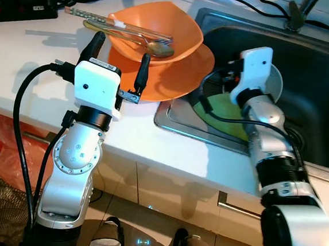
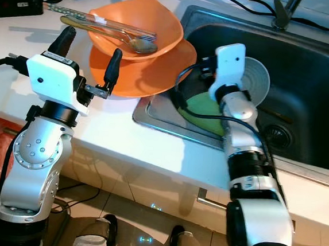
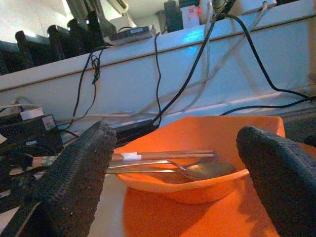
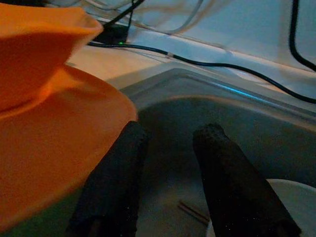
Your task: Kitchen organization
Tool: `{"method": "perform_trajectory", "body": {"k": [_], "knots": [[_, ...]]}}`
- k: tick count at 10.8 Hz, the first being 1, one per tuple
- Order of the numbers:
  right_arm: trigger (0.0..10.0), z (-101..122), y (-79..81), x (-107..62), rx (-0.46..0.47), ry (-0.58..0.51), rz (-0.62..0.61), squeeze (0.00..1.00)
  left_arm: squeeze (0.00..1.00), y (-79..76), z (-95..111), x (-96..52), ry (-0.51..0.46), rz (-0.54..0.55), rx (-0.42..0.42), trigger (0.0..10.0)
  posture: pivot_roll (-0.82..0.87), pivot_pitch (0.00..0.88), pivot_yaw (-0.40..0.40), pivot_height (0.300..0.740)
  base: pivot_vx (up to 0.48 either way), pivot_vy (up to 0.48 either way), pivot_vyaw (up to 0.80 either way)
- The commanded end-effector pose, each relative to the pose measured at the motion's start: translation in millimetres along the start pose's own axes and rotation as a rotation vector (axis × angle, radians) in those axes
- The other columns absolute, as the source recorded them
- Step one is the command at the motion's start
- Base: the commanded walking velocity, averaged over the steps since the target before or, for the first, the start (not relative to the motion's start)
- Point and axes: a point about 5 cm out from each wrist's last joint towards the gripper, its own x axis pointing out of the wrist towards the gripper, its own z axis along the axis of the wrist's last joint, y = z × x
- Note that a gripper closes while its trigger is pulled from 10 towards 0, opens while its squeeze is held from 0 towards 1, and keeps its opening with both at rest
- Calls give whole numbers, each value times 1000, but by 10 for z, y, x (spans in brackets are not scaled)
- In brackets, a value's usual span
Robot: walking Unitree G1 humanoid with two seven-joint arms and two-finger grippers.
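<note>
Left gripper [image 1: 119, 61]: fingers apart, just beside orange plate [image 1: 180, 78]
Right gripper [image 4: 170, 185]: fingers apart, empty, over sink [image 1: 324, 73]
Orange bowl [image 1: 173, 29]: on plate; holds spoon [image 1: 159, 48], chopsticks [image 1: 99, 18]
Risk: nudged plate could spill utensils

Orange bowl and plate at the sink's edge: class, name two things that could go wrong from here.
1. The orange plate overhangs the sink; a push from the open left gripper might tip it in.
2. The spoon and chopsticks lie loose in the orange bowl, so tilting it could spill them.
</note>
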Motion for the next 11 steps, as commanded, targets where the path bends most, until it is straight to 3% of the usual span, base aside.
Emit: {"method": "perform_trajectory", "body": {"k": [1,7,11], "knots": [[10000,14,29,-5,0,-18,16,0,0,-16,63,7,-22,-17,-8,10000,224,243,-32,740,0,0,0],[10000,49,187,-5,33,-42,61,0,0,-16,70,15,-25,-17,-7,10000,222,245,-36,740,0,0,0],[10000,49,429,-49,94,-52,121,0,0,-21,73,17,-25,-17,-10,10000,222,248,-39,740,0,0,0]]}}
